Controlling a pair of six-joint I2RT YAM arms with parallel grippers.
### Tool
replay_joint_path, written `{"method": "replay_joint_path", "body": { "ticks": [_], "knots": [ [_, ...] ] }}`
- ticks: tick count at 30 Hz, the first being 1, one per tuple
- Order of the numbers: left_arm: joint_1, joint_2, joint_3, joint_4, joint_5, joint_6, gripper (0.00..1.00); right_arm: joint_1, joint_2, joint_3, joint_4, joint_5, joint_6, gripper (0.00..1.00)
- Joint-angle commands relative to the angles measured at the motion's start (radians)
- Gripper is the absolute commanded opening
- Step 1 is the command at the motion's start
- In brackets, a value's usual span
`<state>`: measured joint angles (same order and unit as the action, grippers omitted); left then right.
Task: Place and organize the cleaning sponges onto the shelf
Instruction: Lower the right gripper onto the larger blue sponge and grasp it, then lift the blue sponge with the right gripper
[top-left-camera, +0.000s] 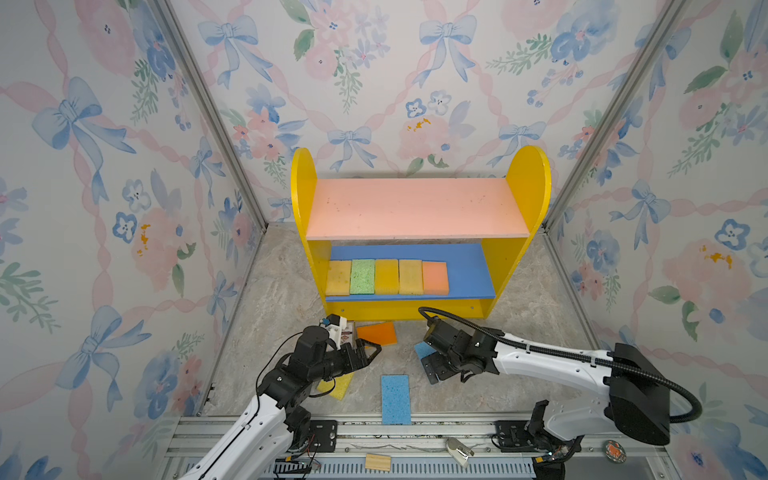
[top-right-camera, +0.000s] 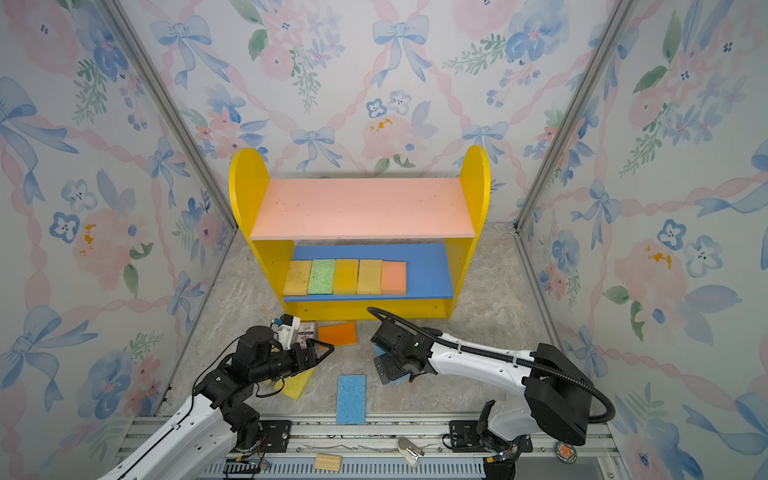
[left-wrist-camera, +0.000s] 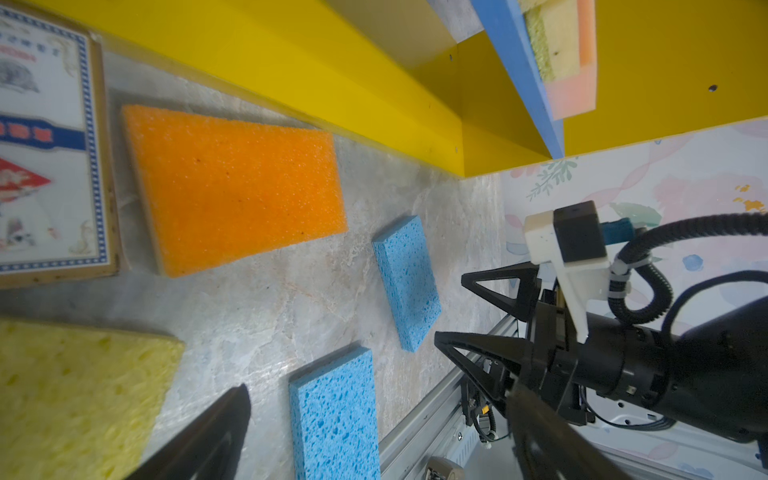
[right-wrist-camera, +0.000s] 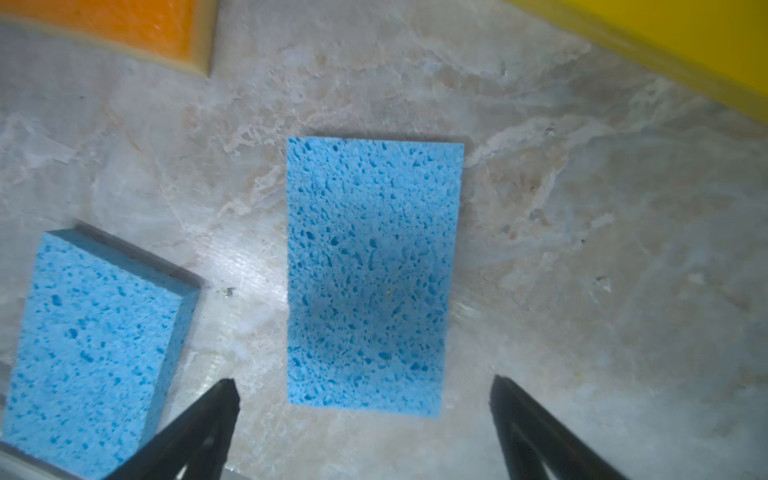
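Three walls (top-left-camera: 395, 83) with blue bows and pink flowers are standing around a gray stony floor (top-left-camera: 274, 299) that is shining softly.

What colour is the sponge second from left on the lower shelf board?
Green sponge; clearest in a top view.

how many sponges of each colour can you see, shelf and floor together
yellow or mustard sponges: 4
green sponge: 1
peach sponge: 1
orange sponge: 1
blue sponges: 2
total in view: 9
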<state>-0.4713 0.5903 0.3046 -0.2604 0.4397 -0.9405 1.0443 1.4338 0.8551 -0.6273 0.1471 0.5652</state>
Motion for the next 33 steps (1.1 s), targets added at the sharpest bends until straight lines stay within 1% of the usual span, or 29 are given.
{"method": "replay_joint_path", "body": {
  "ticks": [1,4,6,12,14,17,20,22,23,26,29,30,33],
  "knots": [
    [-0.003,0.002,-0.010,-0.002,-0.029,-0.004,0.98,0.006,0.063,0.021,0.009,0.022,-0.023,0.97],
    [-0.003,0.002,-0.011,0.000,-0.030,-0.005,0.98,0.001,0.116,0.035,0.020,0.021,-0.033,0.97],
    [-0.003,0.001,-0.011,-0.001,-0.034,-0.004,0.98,-0.005,0.139,0.032,0.046,-0.001,-0.041,0.97],
    [-0.001,0.003,-0.011,-0.001,-0.034,-0.003,0.98,-0.019,0.182,0.025,0.079,-0.030,-0.047,0.97],
    [0.000,0.003,-0.010,0.000,-0.039,-0.003,0.98,-0.021,0.190,0.020,0.088,-0.041,-0.049,1.00],
    [0.000,0.003,-0.010,0.000,-0.037,-0.002,0.98,-0.024,0.189,0.007,0.106,-0.047,-0.044,0.91],
    [-0.001,0.003,-0.008,0.000,-0.032,-0.003,0.98,-0.023,0.168,-0.008,0.127,-0.060,-0.035,0.79],
    [-0.001,0.000,-0.007,0.002,-0.027,0.001,0.98,-0.018,0.146,-0.010,0.125,-0.058,-0.032,0.69],
    [-0.003,-0.002,-0.006,0.003,-0.023,0.003,0.98,-0.015,0.134,-0.010,0.123,-0.057,-0.031,0.67],
    [-0.030,-0.001,0.000,0.027,-0.016,0.001,0.98,-0.003,0.093,0.006,0.097,-0.051,-0.030,0.66],
    [-0.090,0.003,0.009,0.067,-0.041,-0.020,0.98,0.026,0.048,0.050,0.054,-0.036,-0.033,0.66],
    [-0.106,0.030,0.008,0.085,-0.048,-0.031,0.98,0.037,0.032,0.065,0.043,-0.031,-0.032,0.66],
    [-0.133,0.055,0.000,0.164,-0.050,-0.071,0.98,0.071,-0.004,0.100,0.052,-0.056,-0.028,0.67]
  ]
}}
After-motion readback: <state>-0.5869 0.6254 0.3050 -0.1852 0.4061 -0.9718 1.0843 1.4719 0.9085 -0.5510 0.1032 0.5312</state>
